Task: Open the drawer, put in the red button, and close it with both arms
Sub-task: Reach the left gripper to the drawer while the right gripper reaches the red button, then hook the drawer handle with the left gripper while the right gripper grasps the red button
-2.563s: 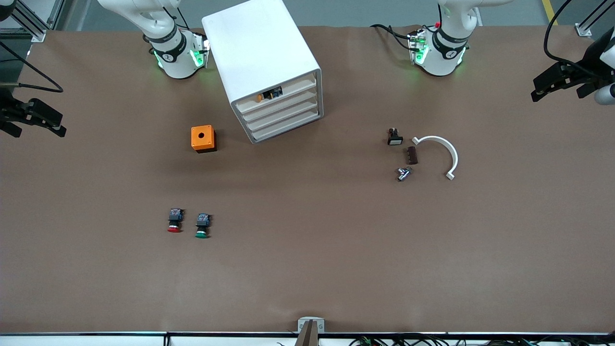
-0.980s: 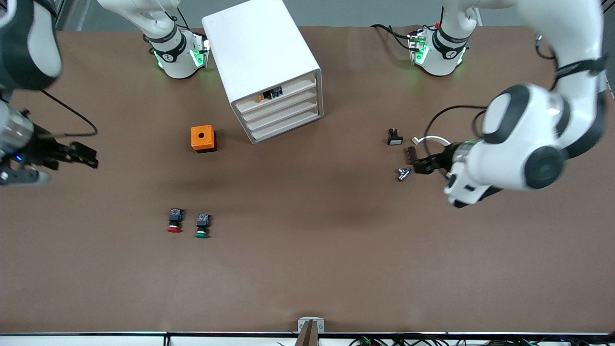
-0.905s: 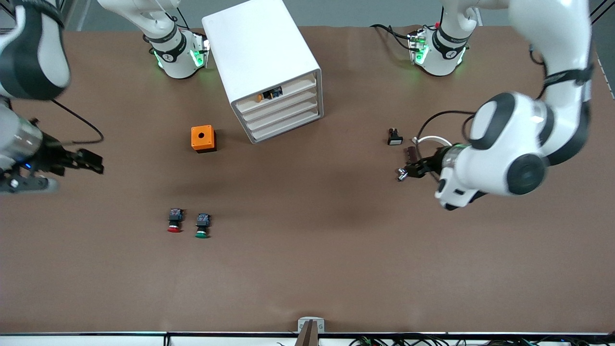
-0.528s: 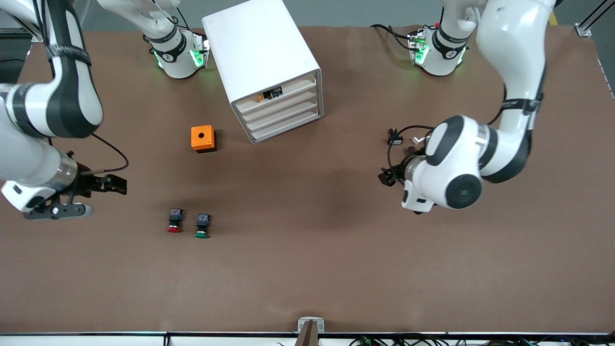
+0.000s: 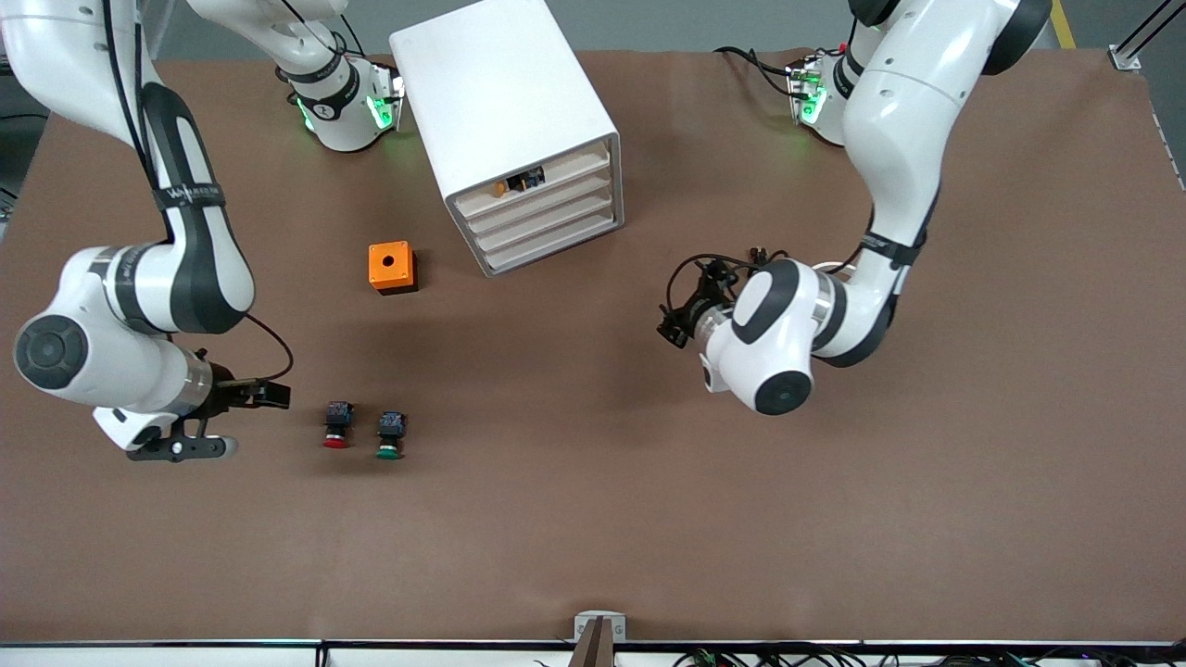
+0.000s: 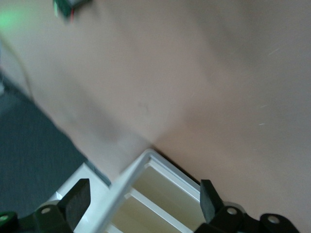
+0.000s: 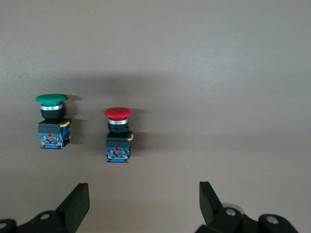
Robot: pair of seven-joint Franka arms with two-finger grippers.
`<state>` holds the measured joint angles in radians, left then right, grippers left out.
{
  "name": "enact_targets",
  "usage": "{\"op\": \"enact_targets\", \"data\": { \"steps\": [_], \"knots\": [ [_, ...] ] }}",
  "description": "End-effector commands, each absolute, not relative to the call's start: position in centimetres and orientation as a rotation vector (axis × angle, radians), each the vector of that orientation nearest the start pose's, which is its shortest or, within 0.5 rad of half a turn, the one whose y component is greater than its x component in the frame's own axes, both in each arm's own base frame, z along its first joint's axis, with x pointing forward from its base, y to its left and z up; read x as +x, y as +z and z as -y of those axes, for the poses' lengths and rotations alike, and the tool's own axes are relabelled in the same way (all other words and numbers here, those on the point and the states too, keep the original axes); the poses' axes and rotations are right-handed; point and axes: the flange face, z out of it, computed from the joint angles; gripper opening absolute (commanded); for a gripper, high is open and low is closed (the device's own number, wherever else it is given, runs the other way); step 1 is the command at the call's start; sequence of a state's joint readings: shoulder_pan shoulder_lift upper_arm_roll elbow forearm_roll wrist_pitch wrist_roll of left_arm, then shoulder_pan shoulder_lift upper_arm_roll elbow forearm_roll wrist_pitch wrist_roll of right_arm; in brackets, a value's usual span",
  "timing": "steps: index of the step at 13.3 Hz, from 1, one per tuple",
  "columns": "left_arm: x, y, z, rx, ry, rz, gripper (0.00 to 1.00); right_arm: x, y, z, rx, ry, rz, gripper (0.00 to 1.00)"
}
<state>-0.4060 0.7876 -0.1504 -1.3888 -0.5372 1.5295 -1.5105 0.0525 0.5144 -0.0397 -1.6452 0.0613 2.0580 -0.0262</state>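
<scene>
The red button (image 5: 335,426) lies on the brown table, near the right arm's end; in the right wrist view the red button (image 7: 118,133) lies a short way ahead of the fingers. My right gripper (image 5: 271,396) (image 7: 141,194) hangs open and empty beside it. The white cabinet (image 5: 505,102) stands at the back, its four cream drawers (image 5: 547,211) all pushed in. The top drawer holds an orange-and-blue part (image 5: 519,182). My left gripper (image 5: 669,326) (image 6: 143,191) is open and empty, over bare table in front of the cabinet (image 6: 160,194).
A green-capped button (image 5: 389,435) (image 7: 51,121) lies right beside the red one. An orange box (image 5: 392,267) with a round hole sits between the buttons and the cabinet. A small black part (image 5: 760,252) shows just past the left arm's wrist.
Both arms have swung in from the table's ends. The right gripper came down beside the red button. The left gripper moved past the small parts toward the cabinet's front.
</scene>
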Motion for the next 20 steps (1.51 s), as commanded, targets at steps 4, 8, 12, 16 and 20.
{"op": "enact_targets", "data": {
  "steps": [4,8,12,16,20],
  "knots": [
    [52.0,18.3,42.9,-1.541,1.557,1.769,0.94,67.2,23.9,-3.3,-3.048,0.235,-0.06,1.0],
    [48.7,16.1,46.5,-1.186,1.444,1.819,0.82,67.2,20.8,-3.4,-3.023,0.245,-0.098,1.0],
    [47.8,16.0,48.1,-0.98,1.454,1.828,0.76,66.8,18.9,-4.4,-3.019,0.278,-0.09,1.0],
    [46.7,16.4,49.7,-0.897,1.471,1.811,0.7,66.6,17.5,-4.4,-3.005,0.308,-0.107,0.97],
    [45.7,16.4,51.0,-0.865,1.517,1.776,0.62,66.7,17.4,-4.5,-2.984,0.311,-0.168,0.91]
  ]
}}
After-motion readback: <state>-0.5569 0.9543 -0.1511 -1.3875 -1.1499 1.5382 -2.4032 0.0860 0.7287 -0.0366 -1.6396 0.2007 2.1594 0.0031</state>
